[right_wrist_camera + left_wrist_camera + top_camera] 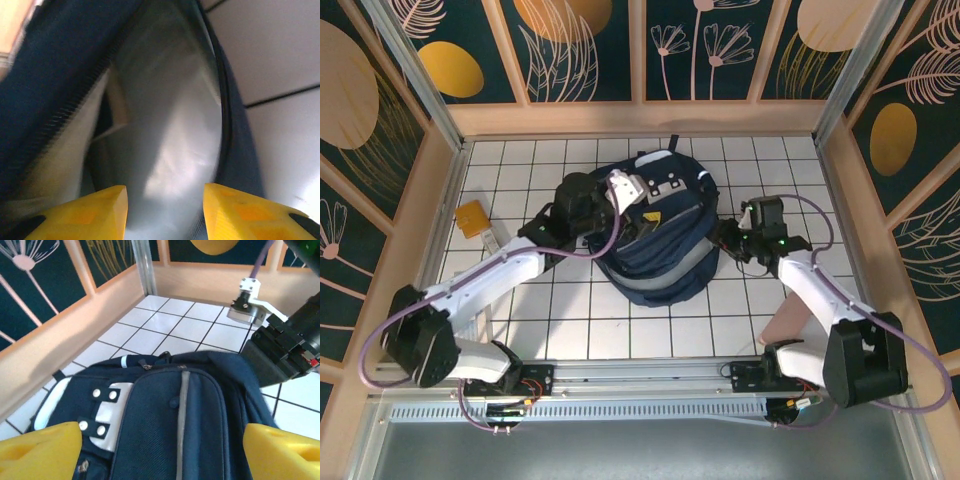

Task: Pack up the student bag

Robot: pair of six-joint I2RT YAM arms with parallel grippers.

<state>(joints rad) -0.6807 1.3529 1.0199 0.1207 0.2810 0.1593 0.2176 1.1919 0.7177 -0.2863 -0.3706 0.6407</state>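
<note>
One orange-yellow packet (472, 217) lies on the table (570, 320), well left of the student bag (660, 262) at the centre, so we judge packing unfinished. Our left gripper (160, 450) hovers wide open above the bag. Our right gripper (165, 210), jaws apart and holding nothing, faces an unzipped compartment (165, 100) whose grey lining holds a tan-edged item.
</note>
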